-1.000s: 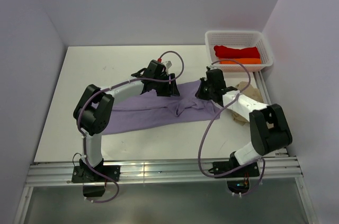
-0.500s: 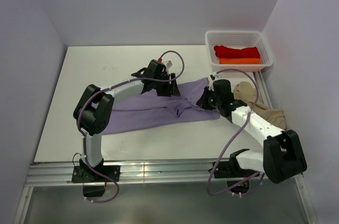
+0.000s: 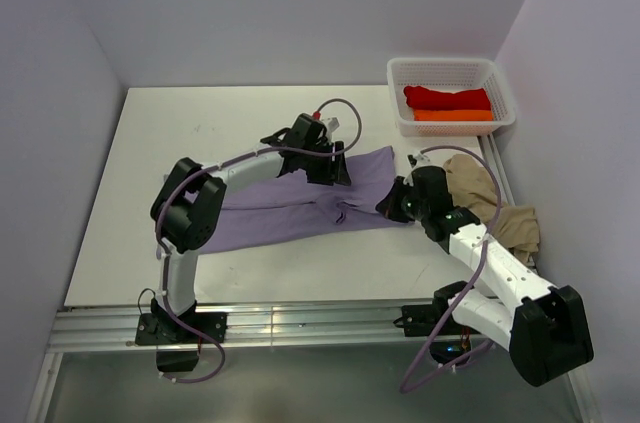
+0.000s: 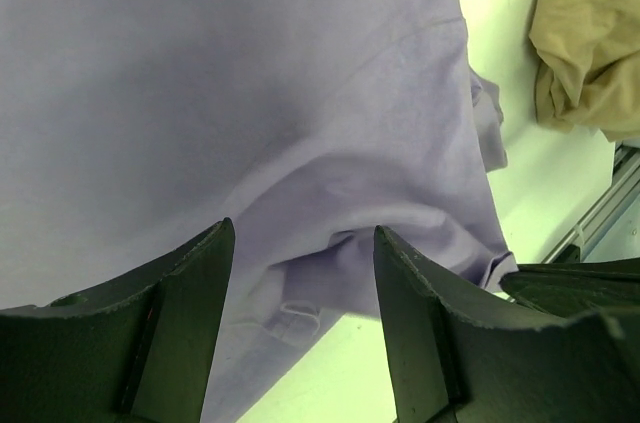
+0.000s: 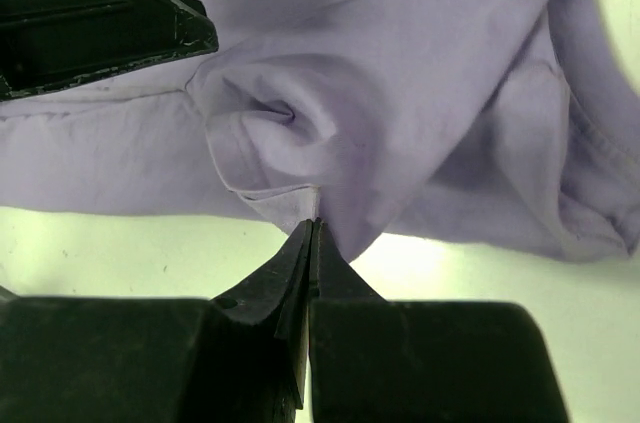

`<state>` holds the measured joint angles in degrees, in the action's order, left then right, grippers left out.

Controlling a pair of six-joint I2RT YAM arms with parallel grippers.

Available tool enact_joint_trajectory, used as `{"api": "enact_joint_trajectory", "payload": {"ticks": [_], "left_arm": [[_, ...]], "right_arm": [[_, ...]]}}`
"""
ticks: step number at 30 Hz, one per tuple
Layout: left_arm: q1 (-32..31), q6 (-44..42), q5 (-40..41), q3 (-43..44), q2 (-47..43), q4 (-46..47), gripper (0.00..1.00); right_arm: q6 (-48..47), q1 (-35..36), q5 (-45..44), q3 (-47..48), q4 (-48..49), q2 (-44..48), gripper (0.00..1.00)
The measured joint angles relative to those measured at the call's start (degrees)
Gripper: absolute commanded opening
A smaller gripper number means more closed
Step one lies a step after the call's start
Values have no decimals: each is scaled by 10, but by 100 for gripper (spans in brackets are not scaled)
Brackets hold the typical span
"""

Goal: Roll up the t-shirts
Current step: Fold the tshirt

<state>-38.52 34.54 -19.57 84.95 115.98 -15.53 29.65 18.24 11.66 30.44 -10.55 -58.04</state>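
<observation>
The lavender t-shirt [image 3: 270,213] lies spread across the middle of the table, bunched at its right end. My right gripper [image 3: 390,205] is shut on a fold of that end, and the pinched cloth [image 5: 400,93] hangs down from the closed tips of that gripper [image 5: 316,225]. My left gripper [image 3: 330,169] hovers open over the shirt's far edge. Only purple cloth [image 4: 250,93] shows between the jaws of this gripper [image 4: 302,235], with nothing held. A beige-tan t-shirt [image 3: 495,205] lies crumpled at the right, also visible as a beige-tan heap [image 4: 590,33]. Red [image 3: 446,97] and orange [image 3: 455,115] t-shirts sit in the basket.
The white mesh basket [image 3: 450,65] stands at the table's far right corner. My right arm stretches over the beige-tan shirt near the table's right edge. A metal rail [image 3: 300,321] runs along the near edge. The left gripper's finger [image 5: 110,23] is close to the pinched fold.
My right gripper has drawn back toward the near right, pulling the lavender shirt's right end with it. My left gripper has shifted slightly right, still open.
</observation>
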Motion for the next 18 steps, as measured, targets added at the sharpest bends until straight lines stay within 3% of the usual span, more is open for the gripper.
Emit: {"api": "enact_joint_trajectory", "payload": {"ticks": [4,5,6,8,15,18], "left_arm": [[-14,-2,-1,7,1,-5,63],[-16,-3,-1,9,1,-6,63],[-19,-4,-1,9,1,-7,63],[-26,-5,-1,10,1,-9,63],[-46,-7,-1,7,1,-19,62],[-54,-9,0,2,1,-23,62]], "right_arm": [[12,0,-2,-10,-14,17,4],[15,0,-3,-12,-18,20,12],[18,0,-3,-13,-21,21,36],[24,0,-9,-17,-29,24,45],[28,0,-31,-27,-45,47,49],[29,0,-38,-26,-40,42,42]]}}
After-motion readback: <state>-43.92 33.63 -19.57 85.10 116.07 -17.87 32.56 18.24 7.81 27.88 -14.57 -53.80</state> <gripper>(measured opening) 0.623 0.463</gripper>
